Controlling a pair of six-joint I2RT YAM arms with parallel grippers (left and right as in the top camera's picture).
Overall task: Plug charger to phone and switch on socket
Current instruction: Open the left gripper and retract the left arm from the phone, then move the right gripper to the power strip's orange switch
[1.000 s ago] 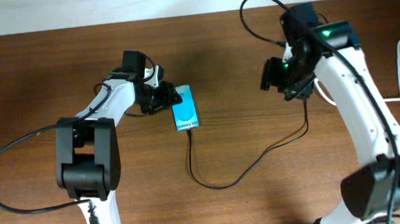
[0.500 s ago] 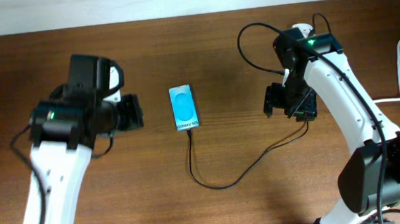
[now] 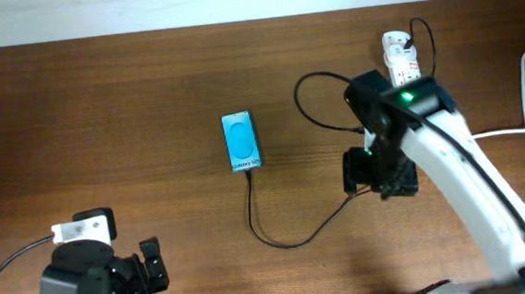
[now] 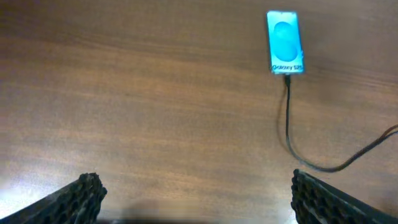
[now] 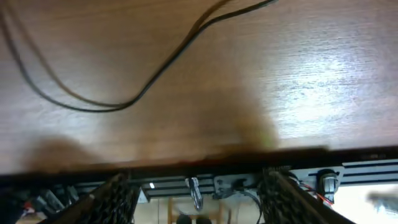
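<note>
I see the phone (image 3: 242, 142) lying flat on the bench (image 3: 103, 112), about the middle and a little to the far side, with its cyan screen facing up. In the left wrist view the phone (image 4: 285, 42) is far ahead and to the right. The charger (image 3: 251, 203) meets the near short edge of the phone with its small tip. From there the thin black cable runs toward the near side, bends, and goes right until it passes under the right arm, where I cannot follow it. The socket (image 3: 402, 56) lies at the far right of the bench, beyond the right arm; I cannot tell how its switches stand.

The left tool (image 3: 150, 266) is at the near left corner, well apart from the phone. In its own camera the left tool (image 4: 199, 199) has both fingers spread wide, with only bare wood between them. The right tool (image 3: 380, 174) hangs to the right of the phone, above the cable. Seen from its wrist, the right tool (image 5: 199, 199) also has its fingers apart and holds nothing; the charger (image 5: 168, 62) lies on the wood ahead of it.
</note>
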